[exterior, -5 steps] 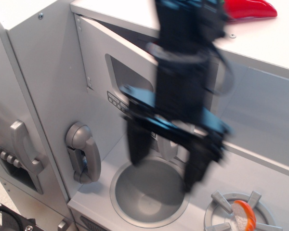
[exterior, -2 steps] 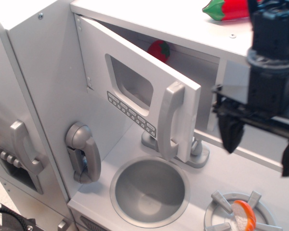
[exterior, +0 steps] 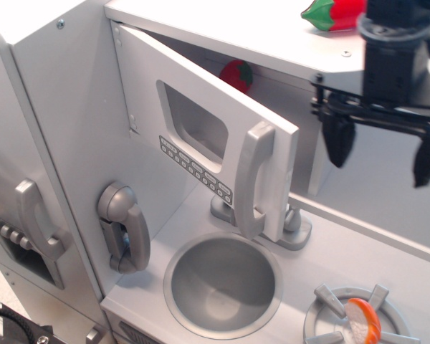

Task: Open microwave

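Observation:
The microwave door [exterior: 201, 136] of the grey-white toy kitchen stands swung open, hinged at its left. It has a rounded window, a row of small buttons [exterior: 195, 169] and a vertical silver handle [exterior: 252, 179] at its free edge. A red toy fruit [exterior: 236, 74] shows inside the compartment behind the door. My black gripper [exterior: 383, 154] hangs at the upper right, well to the right of the door and apart from it. Its two fingers [exterior: 339, 143] are spread and hold nothing.
A silver phone handset [exterior: 125, 228] hangs on the left wall. A round sink [exterior: 223, 283] with a faucet base [exterior: 292, 229] lies below the door. A burner with an orange and white item [exterior: 362, 320] is at bottom right. A red pepper [exterior: 335, 13] lies on top. A larger door handle [exterior: 37, 217] is far left.
My gripper has pulled away from in front of the door to the right. The microwave door stays open at about the same angle.

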Robot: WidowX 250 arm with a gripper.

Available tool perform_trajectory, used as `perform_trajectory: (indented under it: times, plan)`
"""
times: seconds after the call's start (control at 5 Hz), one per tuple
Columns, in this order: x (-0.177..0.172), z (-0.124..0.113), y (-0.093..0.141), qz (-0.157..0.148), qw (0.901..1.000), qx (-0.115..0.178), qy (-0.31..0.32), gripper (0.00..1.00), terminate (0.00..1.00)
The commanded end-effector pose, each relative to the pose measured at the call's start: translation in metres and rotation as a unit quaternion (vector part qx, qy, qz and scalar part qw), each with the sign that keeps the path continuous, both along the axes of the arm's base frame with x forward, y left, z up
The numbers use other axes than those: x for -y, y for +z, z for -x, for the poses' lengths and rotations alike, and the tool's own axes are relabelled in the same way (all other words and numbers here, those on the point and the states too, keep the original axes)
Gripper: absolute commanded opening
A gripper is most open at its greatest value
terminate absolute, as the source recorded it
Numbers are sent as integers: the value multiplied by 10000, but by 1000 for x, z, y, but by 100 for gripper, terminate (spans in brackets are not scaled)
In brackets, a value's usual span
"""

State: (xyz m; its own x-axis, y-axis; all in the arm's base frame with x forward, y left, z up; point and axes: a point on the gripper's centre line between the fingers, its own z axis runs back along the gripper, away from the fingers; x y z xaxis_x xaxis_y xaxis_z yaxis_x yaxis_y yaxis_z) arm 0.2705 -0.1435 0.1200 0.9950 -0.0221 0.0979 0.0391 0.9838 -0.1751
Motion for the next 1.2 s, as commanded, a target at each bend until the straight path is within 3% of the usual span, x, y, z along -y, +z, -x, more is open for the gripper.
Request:
perform_trajectory:
  times: [0.0, 0.4, 0.6, 0.8, 1.0]
  plan:
    - [-48, 2, 17, -73, 9997, -69, 230, 100, 0]
    - [-86, 33, 3, -512, 9974, -249, 431, 100, 0]
    - [-112, 57, 9, -587, 9977, -110, 320, 100, 0]
    - [-139, 72, 13, -647, 9973, -323, -101, 100, 0]
    - [-159, 84, 16, -665, 9964, -208, -475, 100, 0]
